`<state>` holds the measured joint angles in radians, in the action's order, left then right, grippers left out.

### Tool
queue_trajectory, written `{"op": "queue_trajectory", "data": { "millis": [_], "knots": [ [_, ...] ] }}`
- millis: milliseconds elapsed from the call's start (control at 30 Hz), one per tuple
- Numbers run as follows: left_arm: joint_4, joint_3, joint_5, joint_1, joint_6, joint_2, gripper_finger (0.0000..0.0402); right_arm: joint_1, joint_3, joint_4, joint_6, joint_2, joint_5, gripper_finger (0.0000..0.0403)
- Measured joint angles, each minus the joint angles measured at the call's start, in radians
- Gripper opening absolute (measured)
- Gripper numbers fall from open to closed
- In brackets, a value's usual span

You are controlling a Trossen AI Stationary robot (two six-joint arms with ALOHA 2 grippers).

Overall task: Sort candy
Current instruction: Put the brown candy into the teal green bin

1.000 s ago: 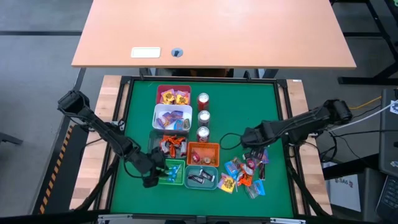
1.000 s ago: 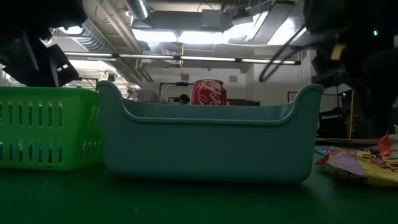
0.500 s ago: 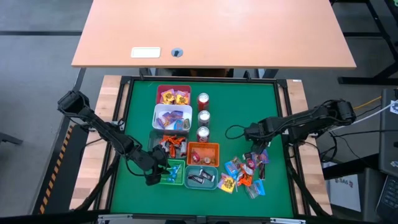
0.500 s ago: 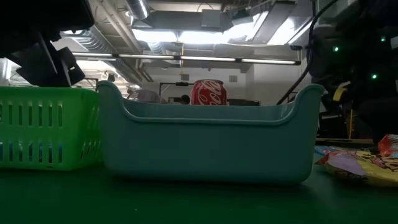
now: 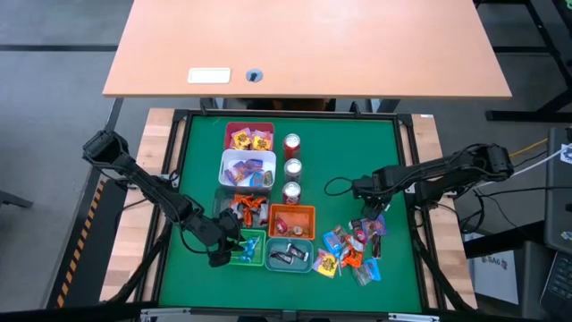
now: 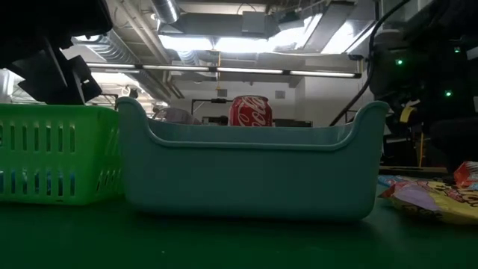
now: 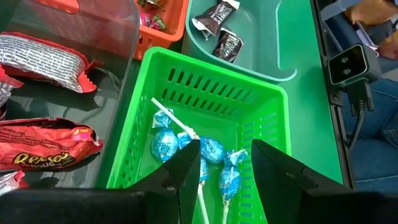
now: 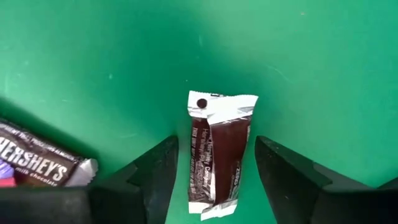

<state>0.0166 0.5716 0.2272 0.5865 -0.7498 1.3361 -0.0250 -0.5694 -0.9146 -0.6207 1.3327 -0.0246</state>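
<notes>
Brown-wrapped candy bar (image 8: 216, 160) lies flat on the green mat near its right edge, between my right gripper's (image 8: 214, 168) spread fingers, not gripped. My left gripper (image 7: 224, 163) hangs open and empty over the green bin (image 7: 263, 99) of blue lollipops (image 7: 211, 149) near the front edge.
</notes>
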Motion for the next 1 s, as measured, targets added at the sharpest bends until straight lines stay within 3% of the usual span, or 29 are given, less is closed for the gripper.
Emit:
{"op": "queue_trajectory", "data": {
  "millis": [433, 633, 833, 1000],
  "knots": [
    [0.021, 0.0, 0.023, 0.0, 0.001, 0.0, 0.0131, -0.001, -0.003, 0.012, 0.023, 0.001, 0.02, 0.0105],
    [0.076, 0.0, 0.104, 0.0, 0.001, -0.001, 0.0131, 0.0, -0.042, 0.005, 0.029, 0.005, 0.032, 0.0104],
    [0.084, 0.0, 0.105, 0.0, 0.001, -0.001, 0.0131, 0.0, -0.115, 0.004, 0.061, 0.005, 0.037, 0.0109],
    [0.085, 0.0, 0.106, 0.0, 0.001, -0.001, 0.0131, 0.0, -0.201, 0.003, 0.078, 0.004, 0.117, 0.011]
  ]
}}
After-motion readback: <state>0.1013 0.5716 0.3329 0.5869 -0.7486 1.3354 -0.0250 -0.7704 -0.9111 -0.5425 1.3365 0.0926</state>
